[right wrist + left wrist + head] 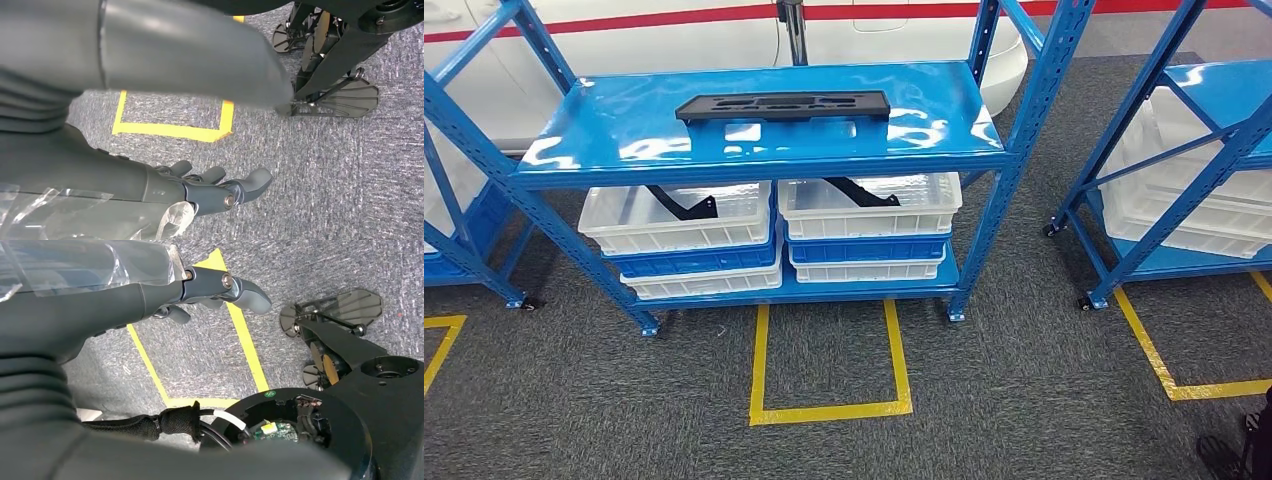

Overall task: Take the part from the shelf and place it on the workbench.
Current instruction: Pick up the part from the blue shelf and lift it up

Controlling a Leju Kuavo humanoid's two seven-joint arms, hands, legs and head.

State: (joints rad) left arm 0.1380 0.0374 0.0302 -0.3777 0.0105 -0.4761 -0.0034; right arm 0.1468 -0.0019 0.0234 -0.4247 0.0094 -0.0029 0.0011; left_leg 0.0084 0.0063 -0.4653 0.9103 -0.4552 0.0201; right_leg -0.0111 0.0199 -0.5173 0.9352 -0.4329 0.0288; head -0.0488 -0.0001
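Note:
A flat black part (pixel 784 105) with several cut-outs lies on the top board of the blue shelf (pixel 754 150) in the head view, straight ahead of me. My left hand (pixel 220 290) hangs beside my body over the grey carpet, fingers apart and holding nothing. My right hand (pixel 220 187) also hangs over the carpet with its fingers spread and nothing in them. Both hands are far below and short of the shelf.
White and blue crates (pixel 679 235) (pixel 869 225) stacked on the lower shelf hold black bracket parts. A second blue rack (pixel 1194 170) with white crates stands to the right. A yellow taped rectangle (pixel 829 410) marks the carpet before the shelf. A white car body (pixel 724 35) is behind.

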